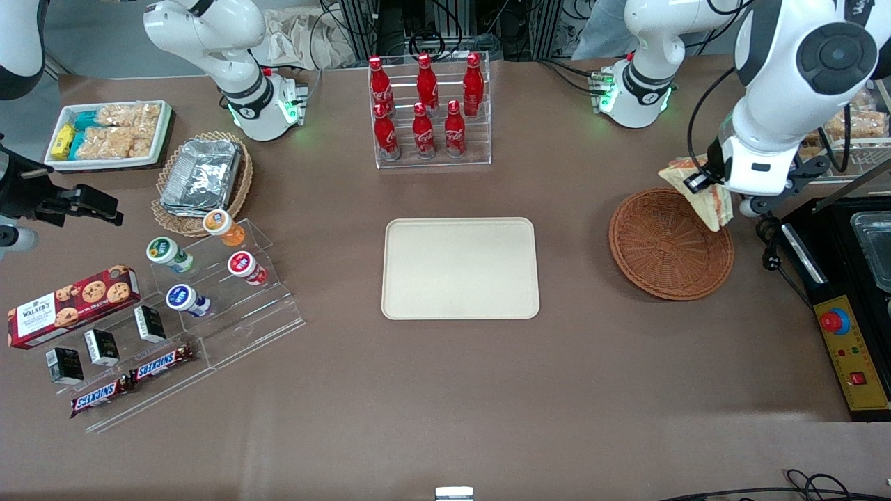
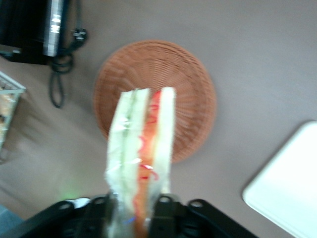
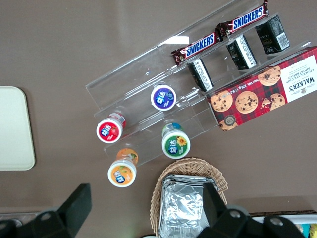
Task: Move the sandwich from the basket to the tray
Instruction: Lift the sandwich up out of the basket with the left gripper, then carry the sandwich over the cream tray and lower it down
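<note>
- Brown tabletop (image 1: 445, 390) carries everything; the pickup looks done, while the carry and the set-down remain.
- Nearest the gripper (image 2: 133, 208): it is clamped on the sandwich (image 2: 141, 153), which is lifted clear of the table, filling edge showing between the bread slices.
- Just below it sits the basket (image 1: 669, 245), with nothing in it, so the first half of the job seems complete.
- Well away, toward the table's middle, the tray (image 1: 460, 268) lies bare; the sandwich is not yet above it.
</note>
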Robot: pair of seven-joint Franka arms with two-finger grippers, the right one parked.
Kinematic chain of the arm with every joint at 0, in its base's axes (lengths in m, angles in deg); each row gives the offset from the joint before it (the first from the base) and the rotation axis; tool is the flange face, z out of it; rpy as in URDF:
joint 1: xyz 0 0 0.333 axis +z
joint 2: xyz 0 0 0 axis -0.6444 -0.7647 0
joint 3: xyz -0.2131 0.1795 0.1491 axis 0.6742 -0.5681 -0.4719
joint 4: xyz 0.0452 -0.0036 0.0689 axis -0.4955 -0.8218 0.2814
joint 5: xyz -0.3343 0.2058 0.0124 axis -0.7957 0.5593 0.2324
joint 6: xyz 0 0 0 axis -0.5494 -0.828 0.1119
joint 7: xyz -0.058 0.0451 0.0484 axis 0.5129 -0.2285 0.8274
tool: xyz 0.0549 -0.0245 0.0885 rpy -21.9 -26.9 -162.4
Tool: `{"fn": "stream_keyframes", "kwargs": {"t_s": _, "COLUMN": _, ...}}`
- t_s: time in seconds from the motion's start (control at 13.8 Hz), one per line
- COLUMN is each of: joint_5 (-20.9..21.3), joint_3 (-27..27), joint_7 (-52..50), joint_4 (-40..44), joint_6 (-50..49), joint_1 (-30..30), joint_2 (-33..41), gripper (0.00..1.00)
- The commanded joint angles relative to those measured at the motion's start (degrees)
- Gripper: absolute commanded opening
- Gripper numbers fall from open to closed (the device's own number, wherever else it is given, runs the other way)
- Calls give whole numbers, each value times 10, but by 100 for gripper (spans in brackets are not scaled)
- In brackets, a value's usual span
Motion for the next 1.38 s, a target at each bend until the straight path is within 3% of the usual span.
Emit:
{"fn": "stream_keyframes", "kwargs": {"t_s": 0.0, "joint_5": -60, "joint_3": 63, "joint_7": 5, "joint_4": 46, "joint_6": -4, "joint_1": 1, "joint_2": -26, "gripper": 0}}
{"fn": "stream_keyframes", "kwargs": {"t_s": 0.15, "joint_5": -83, "joint_3": 117, "joint_7": 15, "joint_4": 63, "joint_6": 23, "joint_1": 1, "joint_2": -46, "gripper": 0}}
{"fn": "stream_keyframes", "kwargs": {"t_s": 0.51, "joint_5": -71, "joint_3": 236, "joint_7": 35, "joint_4": 56, "joint_6": 119, "joint_1": 0, "joint_2": -109, "gripper": 0}}
{"fn": "stream_keyframes", "kwargs": {"t_s": 0.87, "joint_5": 3, "joint_3": 263, "joint_7": 31, "joint_4": -27, "joint_6": 293, "joint_1": -17, "joint_2": -178, "gripper": 0}}
{"fn": "stream_keyframes", "kwargs": {"t_s": 1.31, "joint_5": 147, "joint_3": 263, "joint_7": 3, "joint_4": -22, "joint_6": 332, "joint_1": -30, "joint_2": -305, "gripper": 0}}
